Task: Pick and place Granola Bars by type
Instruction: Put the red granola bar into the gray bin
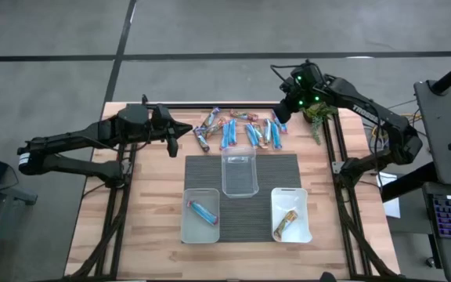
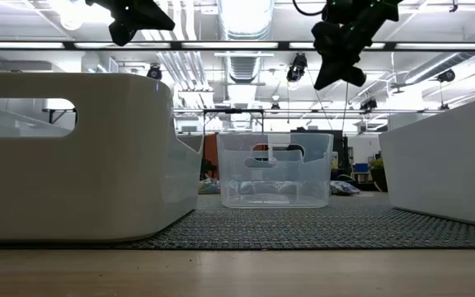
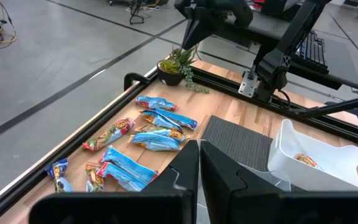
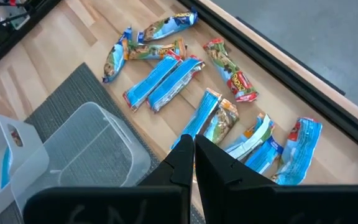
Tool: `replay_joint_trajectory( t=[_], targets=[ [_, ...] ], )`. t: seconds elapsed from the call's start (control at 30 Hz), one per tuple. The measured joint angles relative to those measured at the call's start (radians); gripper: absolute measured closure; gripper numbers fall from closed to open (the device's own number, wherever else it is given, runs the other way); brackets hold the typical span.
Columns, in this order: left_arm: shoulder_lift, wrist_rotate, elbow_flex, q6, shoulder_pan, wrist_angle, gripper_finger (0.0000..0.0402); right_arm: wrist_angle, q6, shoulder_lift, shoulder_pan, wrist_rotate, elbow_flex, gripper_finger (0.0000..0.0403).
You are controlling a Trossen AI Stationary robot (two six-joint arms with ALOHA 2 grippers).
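Observation:
Several granola bars (image 1: 237,129), mostly blue with some orange and dark ones, lie loose on the wood near the table's far edge; the right wrist view shows them spread out (image 4: 166,81). One blue bar (image 1: 203,210) lies in the near left tub (image 1: 186,223), and one tan bar (image 1: 286,222) in the near right tub (image 1: 304,227). My right gripper (image 1: 279,117) hangs shut above the right end of the pile, tipped downward, holding nothing (image 4: 193,149). My left gripper (image 1: 185,129) waits shut in the air at the pile's left end (image 3: 199,155).
A clear tub (image 1: 239,171) stands on the far part of a dark ribbed mat (image 1: 288,168), between the pile and the two near tubs. A small green plant (image 1: 317,117) sits at the far right corner. Dark frame rails run along the table's sides.

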Motion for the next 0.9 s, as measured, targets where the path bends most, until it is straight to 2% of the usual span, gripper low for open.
replay_joint_trajectory(
  t=[0.17, 0.4, 0.63, 0.77, 0.9],
  targets=[
    [0.0, 0.0, 0.0, 0.0, 0.0, 0.0, 0.0401, 0.0, 0.04, 0.0, -0.025, 0.015, 0.0, 0.0394],
    [0.0, -0.002, 0.0, -0.001, 0.0, 0.002, 0.0401, -0.049, 0.048, 0.003, -0.108, 0.114, 0.0, 0.0379],
    [0.0, -0.002, 0.0, -0.001, 0.0, 0.01, 0.0401, -0.052, 0.046, 0.022, -0.163, 0.127, 0.0, 0.0302],
    [0.0, -0.002, 0.0, -0.001, 0.0, 0.01, 0.0401, -0.068, 0.058, 0.048, -0.164, 0.234, 0.0, 0.0248],
    [0.0, -0.002, 0.0, -0.001, 0.0, 0.011, 0.0401, -0.08, 0.096, 0.082, -0.164, 0.256, 0.0, 0.02]
  ],
)
